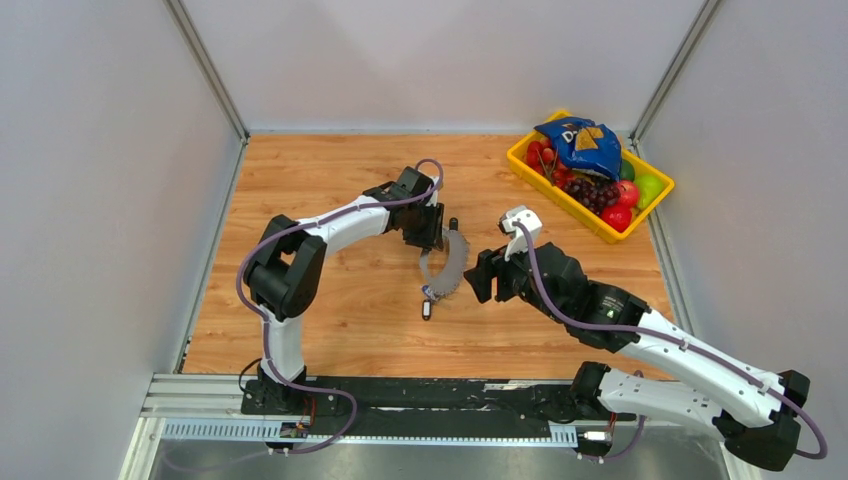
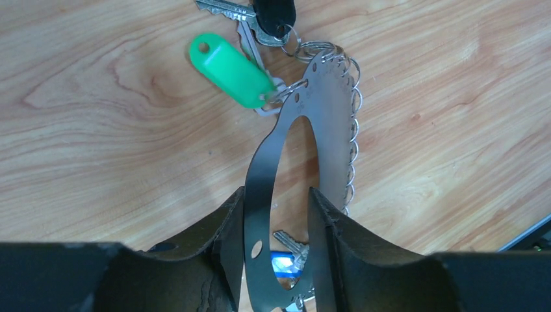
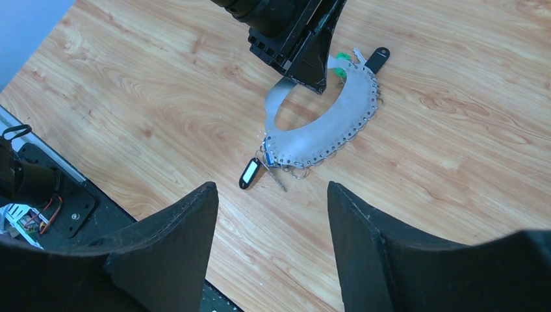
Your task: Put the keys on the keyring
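The keyring [image 1: 455,265] is a flat grey metal hoop with small wire rings along its wide edge. My left gripper [image 1: 432,232] is opening around its thin side and letting it go, its near end on the table. In the left wrist view the hoop [image 2: 333,110] runs between the fingers [image 2: 227,247]. A green tag [image 2: 232,70] and a dark-headed key [image 2: 273,16] hang at its far end, and a silver key with a blue tag [image 2: 289,250] at its near end. My right gripper [image 1: 480,278] is open and empty, just right of the hoop [image 3: 325,130]. A black tag [image 3: 250,172] lies by it.
A yellow basket [image 1: 560,200] with fruit and a blue crisp bag [image 1: 580,145] stands at the back right. Grey walls close in the wooden table on three sides. A black rail [image 1: 400,400] runs along the near edge.
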